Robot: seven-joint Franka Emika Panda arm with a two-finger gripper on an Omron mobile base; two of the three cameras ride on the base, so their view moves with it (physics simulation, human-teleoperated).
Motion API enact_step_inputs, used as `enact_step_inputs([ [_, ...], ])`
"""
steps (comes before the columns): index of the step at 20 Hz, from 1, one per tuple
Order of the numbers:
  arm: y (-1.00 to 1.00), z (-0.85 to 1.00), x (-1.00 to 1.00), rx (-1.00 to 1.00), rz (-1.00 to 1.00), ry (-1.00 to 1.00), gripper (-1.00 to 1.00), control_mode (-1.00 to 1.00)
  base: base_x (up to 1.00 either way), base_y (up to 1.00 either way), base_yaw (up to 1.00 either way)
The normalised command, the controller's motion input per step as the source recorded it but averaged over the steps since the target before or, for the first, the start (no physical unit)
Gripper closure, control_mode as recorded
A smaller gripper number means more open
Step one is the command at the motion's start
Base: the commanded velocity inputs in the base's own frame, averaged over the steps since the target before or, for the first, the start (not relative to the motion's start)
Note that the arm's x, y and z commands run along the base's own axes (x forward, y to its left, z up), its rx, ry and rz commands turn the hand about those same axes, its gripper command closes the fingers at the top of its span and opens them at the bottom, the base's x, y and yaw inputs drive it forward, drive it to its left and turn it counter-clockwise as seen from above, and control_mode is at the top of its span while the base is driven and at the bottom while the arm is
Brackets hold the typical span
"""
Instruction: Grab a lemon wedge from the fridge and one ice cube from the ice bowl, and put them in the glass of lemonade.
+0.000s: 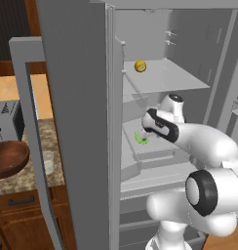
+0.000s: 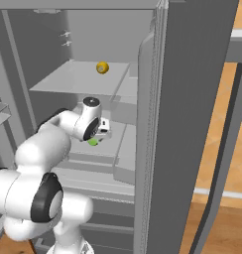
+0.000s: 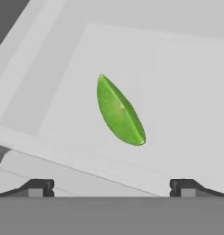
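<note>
The fridge (image 1: 77, 122) stands open and my arm reaches into it. A green lemon wedge (image 3: 119, 112) lies on a pale middle shelf, also seen as a green spot (image 1: 141, 138) (image 2: 93, 142) just under the hand. My gripper (image 3: 113, 188) hovers over the wedge, open, its fingertips (image 3: 40, 187) far apart with nothing between them. From the base it shows above the wedge (image 1: 144, 133) (image 2: 100, 134). On the counter left of the fridge stand the brown ice bowl (image 1: 9, 157) and the small glass of lemonade (image 1: 48, 162). The ice cube is hidden.
A yellow round fruit (image 1: 140, 66) (image 2: 102, 67) sits on the upper shelf. The open left door (image 1: 28, 122) stands between fridge and counter, the right door (image 2: 192, 124) on the other side. A toaster (image 1: 6, 122) stands behind the bowl.
</note>
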Motion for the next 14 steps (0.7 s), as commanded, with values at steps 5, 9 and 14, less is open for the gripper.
enact_step_inputs([
  [5,0.0,-0.44,0.24,0.0,0.1,0.07,-1.0,-1.0,0.0,0.0,0.0],
  [9,0.0,-0.22,0.24,0.0,0.1,0.04,-1.0,-1.0,0.0,0.0,0.0],
  [14,0.05,0.0,0.19,0.0,0.07,0.0,-1.0,-1.0,0.0,0.0,0.0],
])
